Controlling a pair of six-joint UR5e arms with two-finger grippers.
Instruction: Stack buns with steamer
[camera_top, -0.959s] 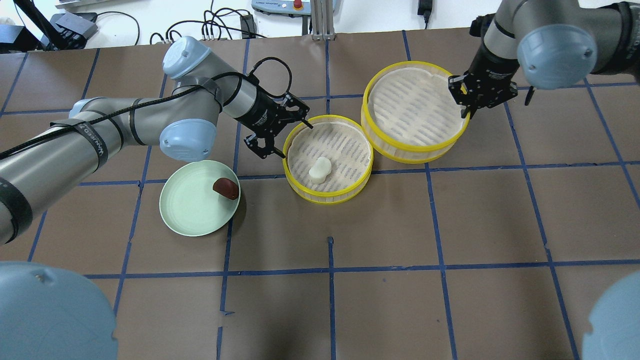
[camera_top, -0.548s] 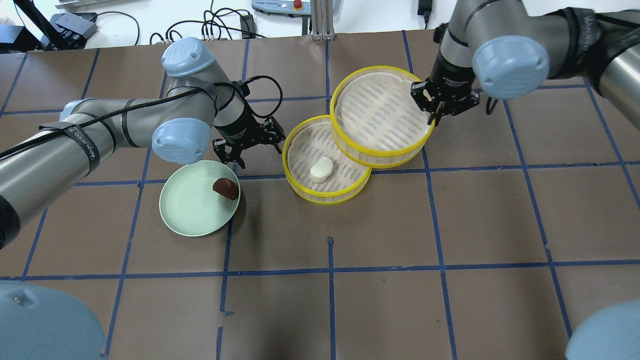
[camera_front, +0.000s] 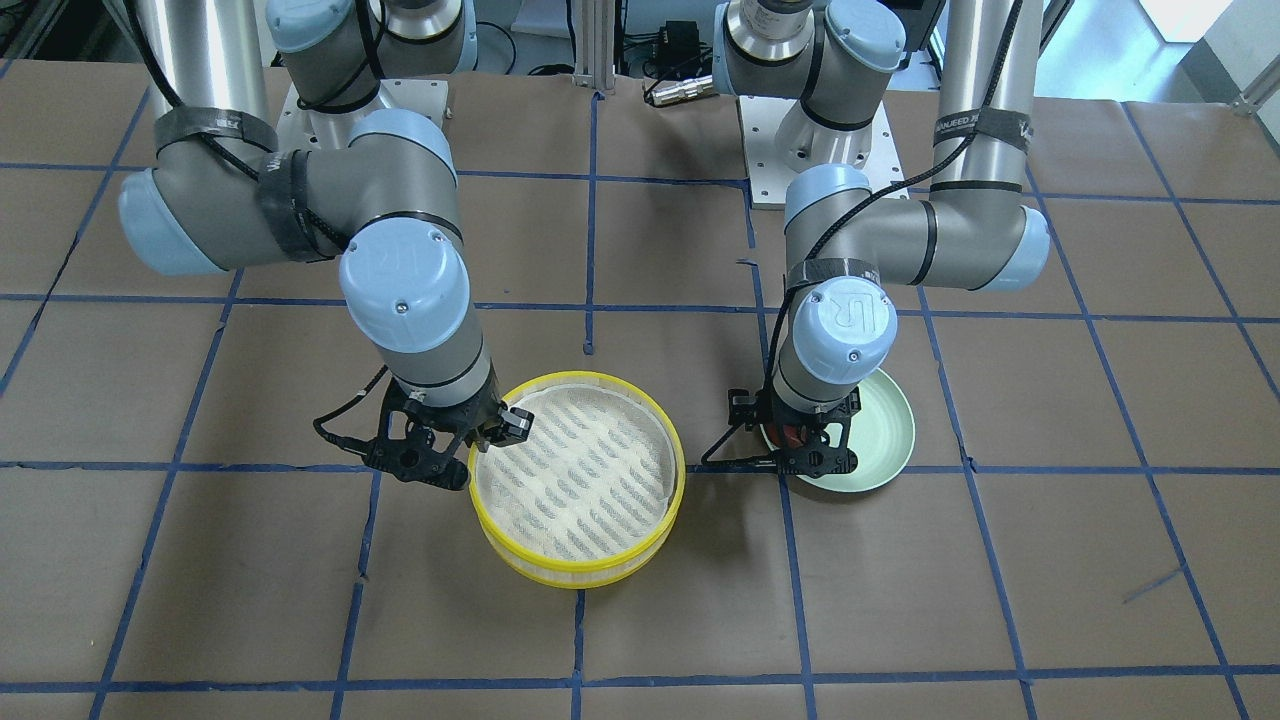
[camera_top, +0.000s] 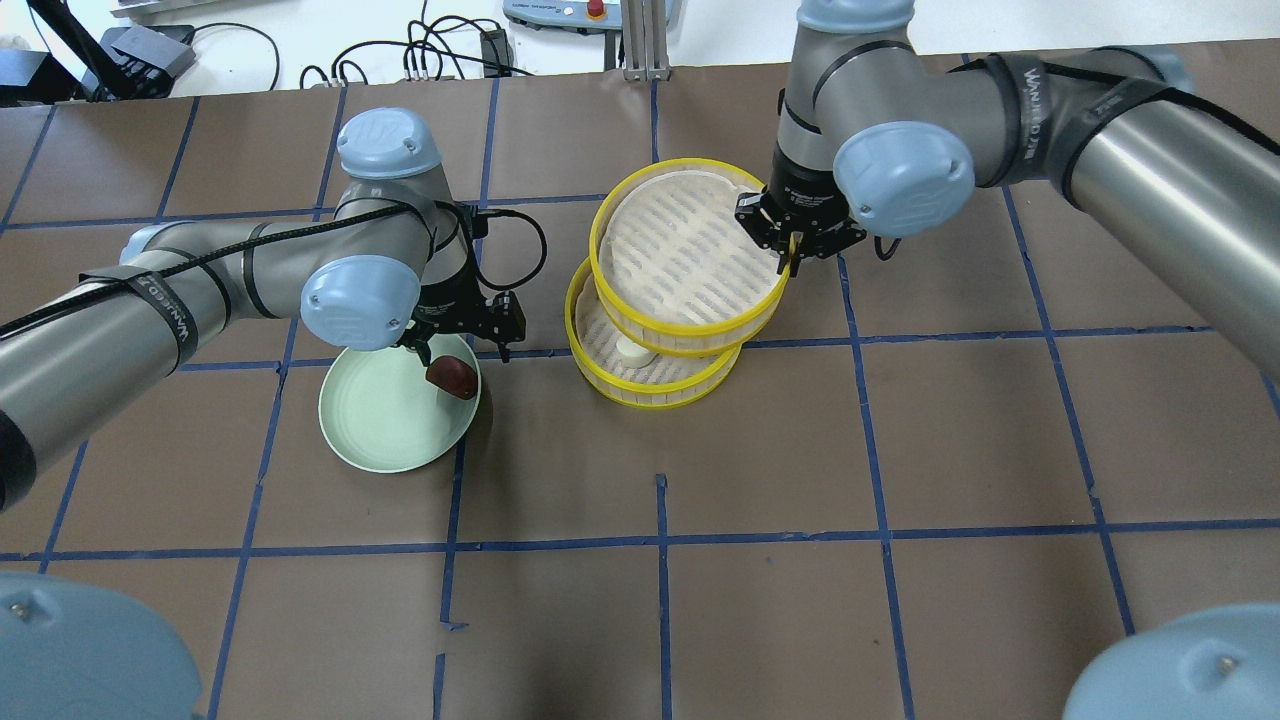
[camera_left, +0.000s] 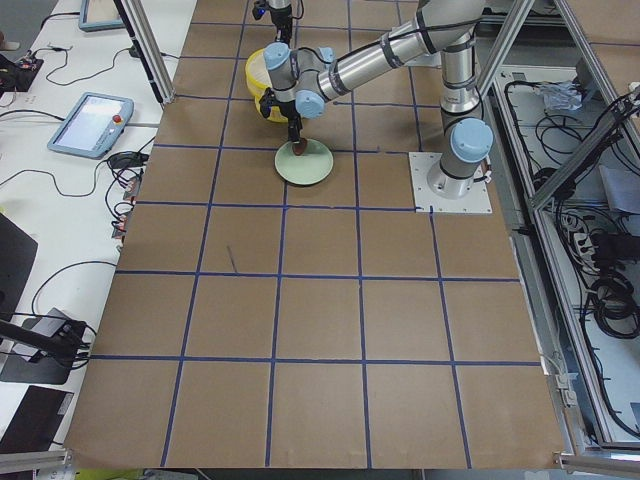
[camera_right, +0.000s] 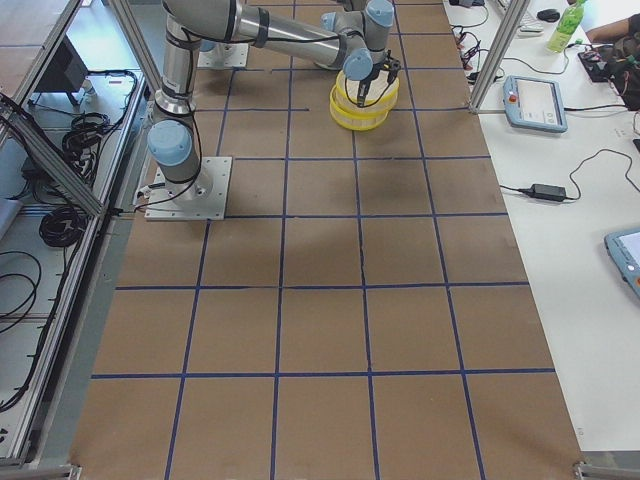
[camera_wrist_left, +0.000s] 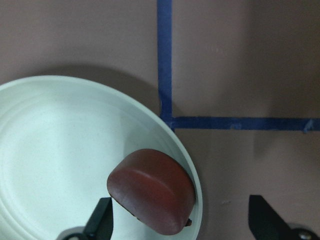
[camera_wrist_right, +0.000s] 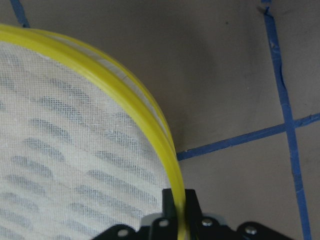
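Observation:
My right gripper (camera_top: 797, 245) is shut on the rim of the upper yellow steamer tray (camera_top: 690, 262) and holds it over the lower steamer tray (camera_top: 650, 385), offset a little to the far right. The white bun (camera_top: 630, 347) in the lower tray is mostly hidden under it. In the right wrist view the yellow rim (camera_wrist_right: 125, 85) sits between the jaws. The reddish-brown bun (camera_top: 452, 376) lies at the right edge of the pale green plate (camera_top: 385, 420). My left gripper (camera_top: 455, 345) is open just above it, with its fingers (camera_wrist_left: 102, 220) on either side of the bun (camera_wrist_left: 152, 190).
The table is brown paper with a grid of blue tape lines (camera_top: 660, 540). Cables and a control box (camera_top: 560, 12) lie beyond the far edge. In the front-facing view the upper tray (camera_front: 575, 480) covers the lower one, and the plate (camera_front: 890, 430) is to its right.
My right gripper has carried the upper steamer tray to the left, over the tray with the white bun. My left gripper has moved from that tray to above the brown bun.

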